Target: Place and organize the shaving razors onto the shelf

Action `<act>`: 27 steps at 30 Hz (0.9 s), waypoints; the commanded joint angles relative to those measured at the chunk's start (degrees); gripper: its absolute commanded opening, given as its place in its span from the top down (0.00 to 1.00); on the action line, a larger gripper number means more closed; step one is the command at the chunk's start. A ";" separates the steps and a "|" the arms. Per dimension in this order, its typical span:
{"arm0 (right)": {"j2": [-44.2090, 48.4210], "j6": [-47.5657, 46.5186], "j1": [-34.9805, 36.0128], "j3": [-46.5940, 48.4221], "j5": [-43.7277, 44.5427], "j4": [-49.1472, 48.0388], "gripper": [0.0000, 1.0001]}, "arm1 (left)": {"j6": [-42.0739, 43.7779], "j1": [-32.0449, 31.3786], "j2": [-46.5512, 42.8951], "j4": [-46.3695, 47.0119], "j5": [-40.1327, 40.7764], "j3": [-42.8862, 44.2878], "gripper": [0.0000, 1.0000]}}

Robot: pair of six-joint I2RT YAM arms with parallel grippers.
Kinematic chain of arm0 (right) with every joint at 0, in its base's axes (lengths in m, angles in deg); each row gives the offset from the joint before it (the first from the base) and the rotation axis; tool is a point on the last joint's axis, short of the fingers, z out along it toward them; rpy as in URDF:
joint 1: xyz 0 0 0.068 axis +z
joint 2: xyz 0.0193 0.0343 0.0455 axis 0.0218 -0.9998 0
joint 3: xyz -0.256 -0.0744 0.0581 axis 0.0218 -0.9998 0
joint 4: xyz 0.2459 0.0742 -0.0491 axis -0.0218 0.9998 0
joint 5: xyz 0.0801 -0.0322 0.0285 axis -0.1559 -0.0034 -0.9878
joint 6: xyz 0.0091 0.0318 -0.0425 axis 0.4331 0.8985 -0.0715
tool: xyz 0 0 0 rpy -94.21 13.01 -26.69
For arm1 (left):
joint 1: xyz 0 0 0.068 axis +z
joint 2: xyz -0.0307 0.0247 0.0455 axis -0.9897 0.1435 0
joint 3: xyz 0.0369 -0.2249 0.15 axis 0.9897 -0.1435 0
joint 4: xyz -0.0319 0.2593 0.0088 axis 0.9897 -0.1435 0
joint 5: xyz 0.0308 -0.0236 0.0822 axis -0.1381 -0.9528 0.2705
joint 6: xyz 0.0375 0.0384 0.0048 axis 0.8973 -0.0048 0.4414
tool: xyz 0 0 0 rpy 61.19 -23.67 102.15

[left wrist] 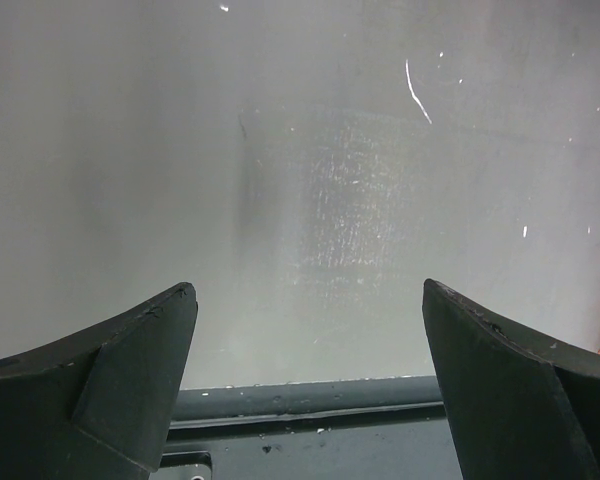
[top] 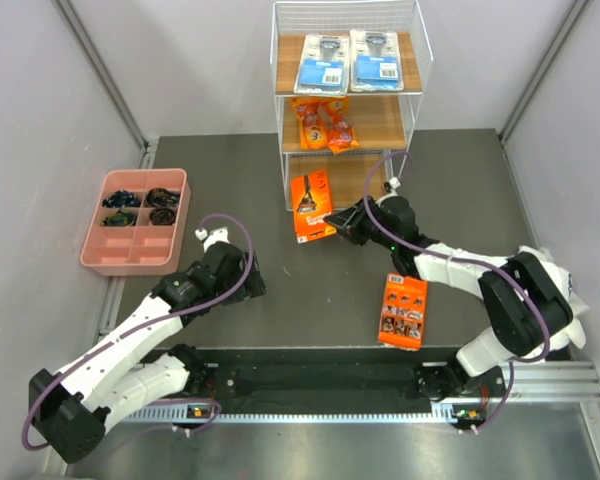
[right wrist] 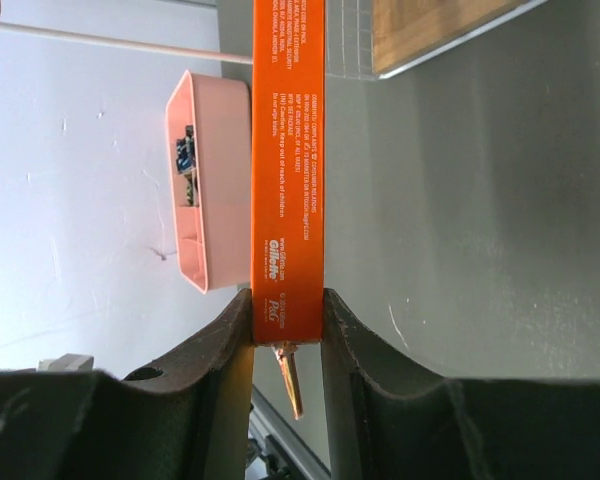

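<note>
Dark table between pale walls, overhead view: shelf at far centre, two blue blister cards on its top board, two orange pouches on the middle board. Right gripper holds a long orange box at the front of the bottom board. An orange card lies on the table near the right arm; a pink tray stands at left.

Left wrist view: left gripper spread wide over bare table, nothing between its fingers.

Right wrist view: both jaws clamped on the box's narrow edge.

Judged progress: four packs shelved, box unreleased, card left to fetch.
</note>
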 commanded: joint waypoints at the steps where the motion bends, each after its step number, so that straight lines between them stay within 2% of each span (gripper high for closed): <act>1: -0.56 -0.59 -0.68 3.73 2.34 -4.59 1.00 | 0.85 -0.05 -0.78 1.77 -0.16 -0.74 0.01; 15: -14.80 3.45 -0.60 9.35 3.57 -17.24 1.00 | 1.03 0.04 -0.78 1.85 -0.69 -0.66 0.01; 27: -20.60 1.78 -0.68 12.87 9.11 -14.96 1.00 | 1.12 -0.05 -0.51 2.64 -1.74 -1.53 0.01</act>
